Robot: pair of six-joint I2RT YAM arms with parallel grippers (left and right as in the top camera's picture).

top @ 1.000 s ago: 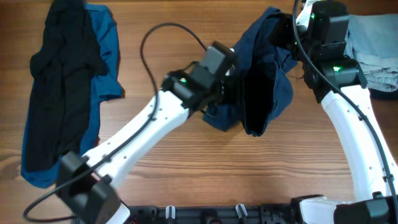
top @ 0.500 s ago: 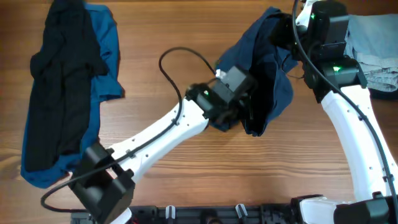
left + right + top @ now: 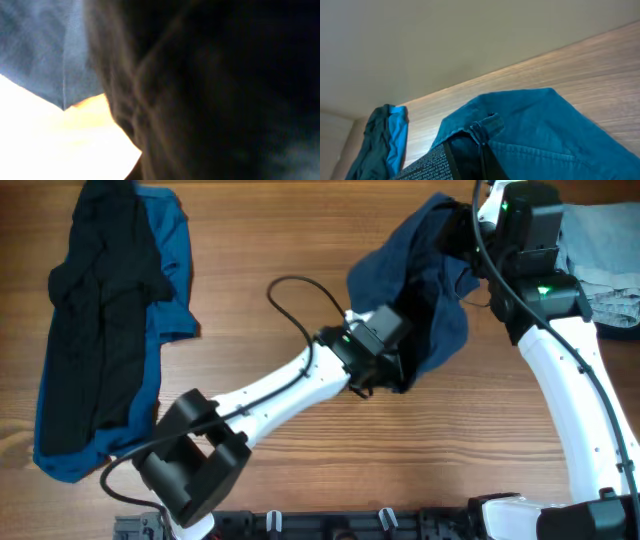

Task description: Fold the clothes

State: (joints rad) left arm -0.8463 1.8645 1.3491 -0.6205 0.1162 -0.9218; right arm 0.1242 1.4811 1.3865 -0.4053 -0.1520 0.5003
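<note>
Holds navy shorts [image 3: 440,320] aloft far right, clamped in right gripper [image 3: 470,157]; buries left gripper [image 3: 392,365] in cloth, opening untellable.

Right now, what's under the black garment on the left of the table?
A blue garment lies under the black garment, showing along its right side and at its lower end. How far it reaches beneath is covered, as is anything else under there.
</note>
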